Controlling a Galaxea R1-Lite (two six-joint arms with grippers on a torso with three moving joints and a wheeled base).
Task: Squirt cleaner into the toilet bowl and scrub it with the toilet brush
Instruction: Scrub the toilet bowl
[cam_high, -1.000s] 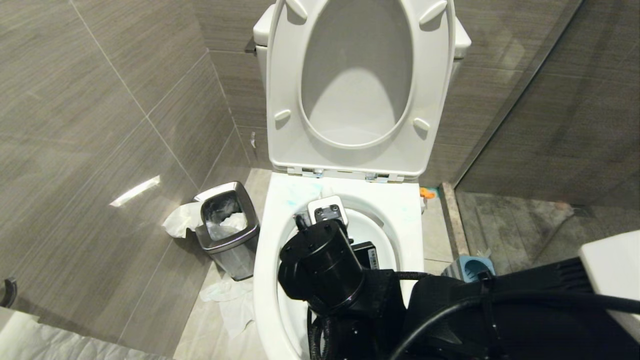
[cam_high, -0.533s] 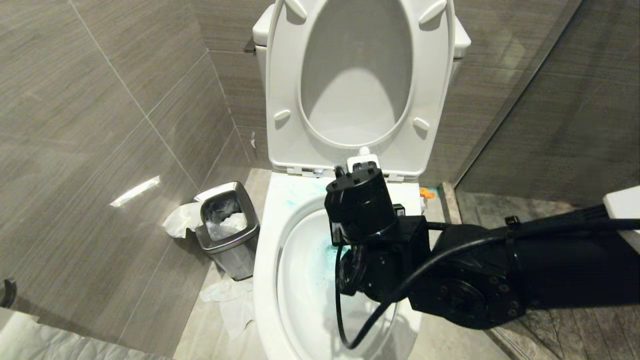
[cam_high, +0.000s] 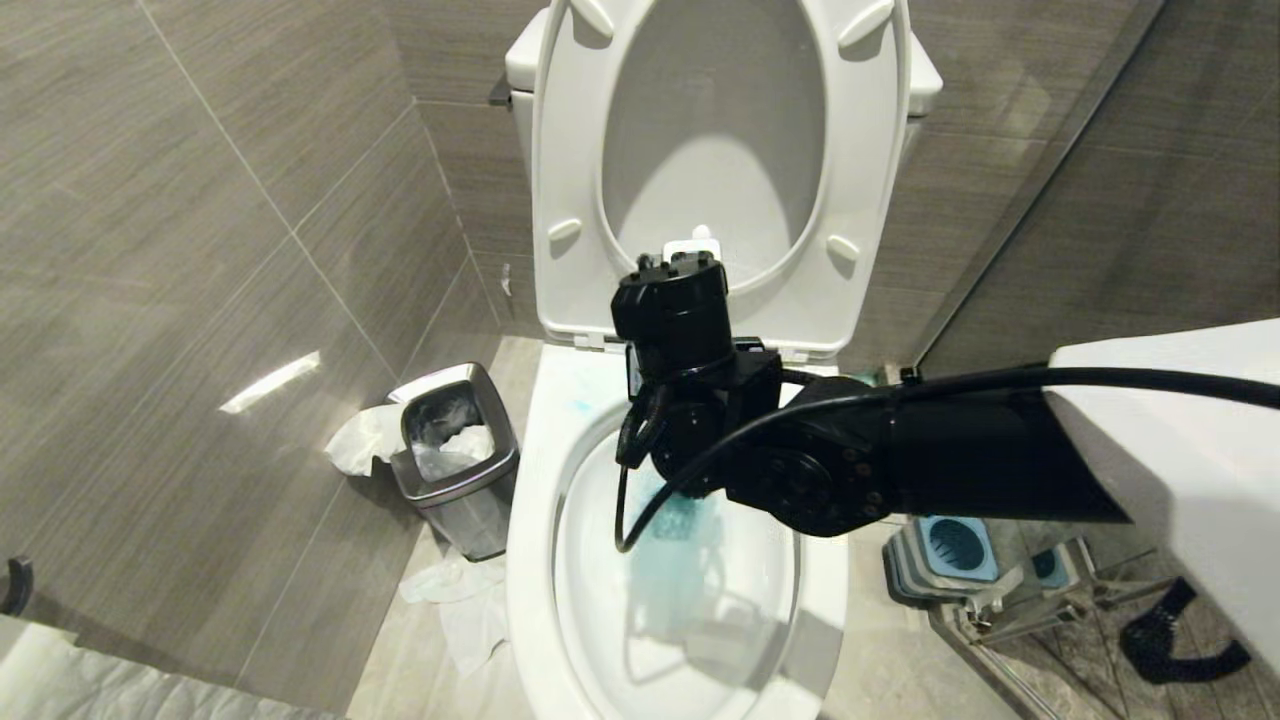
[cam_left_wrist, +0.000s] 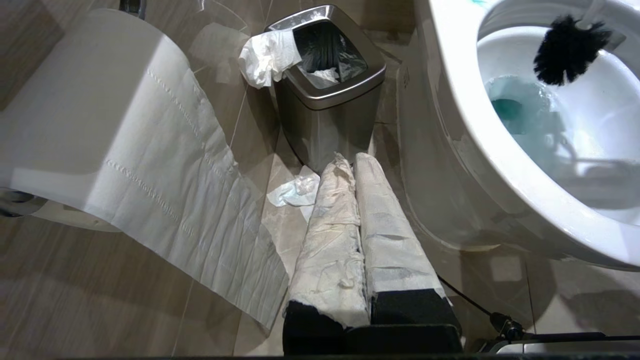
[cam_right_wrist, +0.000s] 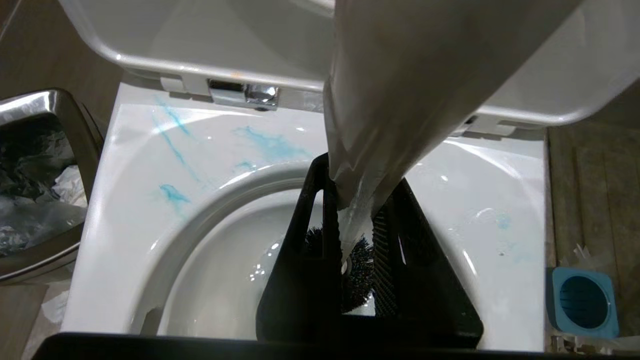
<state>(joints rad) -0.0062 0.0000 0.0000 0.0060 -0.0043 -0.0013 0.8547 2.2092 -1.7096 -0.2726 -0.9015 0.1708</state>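
The right gripper (cam_right_wrist: 357, 235) is pinching the toilet brush (cam_right_wrist: 400, 90) by its slim white-grey handle, which is running from the top centre of the right wrist picture down between the black fingers (cam_right_wrist: 300, 260). The round head of black bristles (cam_left_wrist: 567, 47) is hanging inside the toilet bowl (cam_high: 535, 560), in the upper right of the left wrist picture, above the water and not touching it. The cleaner (cam_right_wrist: 172, 192) is showing as thin turquoise streaks on the bowl's flat back rim and as a blue tint in the water at the centre of the head picture. The seat and lid are standing raised. The left gripper (cam_left_wrist: 357, 200), its paper-wrapped fingers pressed together, is pointing toward the steel bin (cam_left_wrist: 330, 100) from well in front of it.
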